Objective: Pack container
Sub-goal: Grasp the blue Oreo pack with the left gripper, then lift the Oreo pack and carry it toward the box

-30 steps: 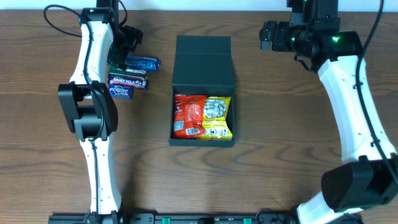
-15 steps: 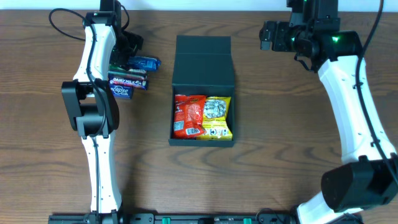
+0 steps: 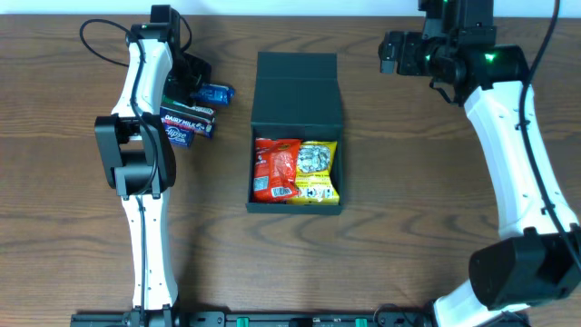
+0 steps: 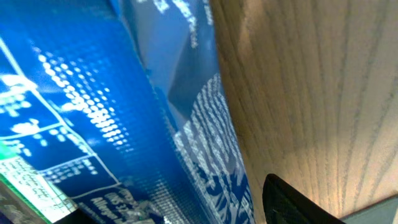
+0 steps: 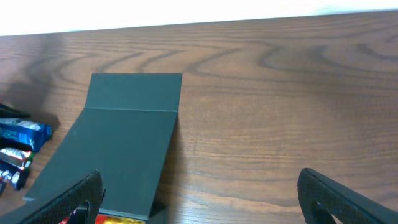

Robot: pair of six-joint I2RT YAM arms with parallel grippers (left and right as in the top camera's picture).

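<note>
Left gripper [image 3: 196,84] sits on blue packet [image 3: 218,92] by table [image 3: 408,227] far edge, can't tell if clamped; right gripper [image 5: 200,190] wide open, empty, far-right of container [image 3: 297,95]

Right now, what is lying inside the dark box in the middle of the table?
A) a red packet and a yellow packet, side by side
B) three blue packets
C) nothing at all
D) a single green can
A: seen from overhead, a red packet and a yellow packet lie side by side in the open container.
</note>
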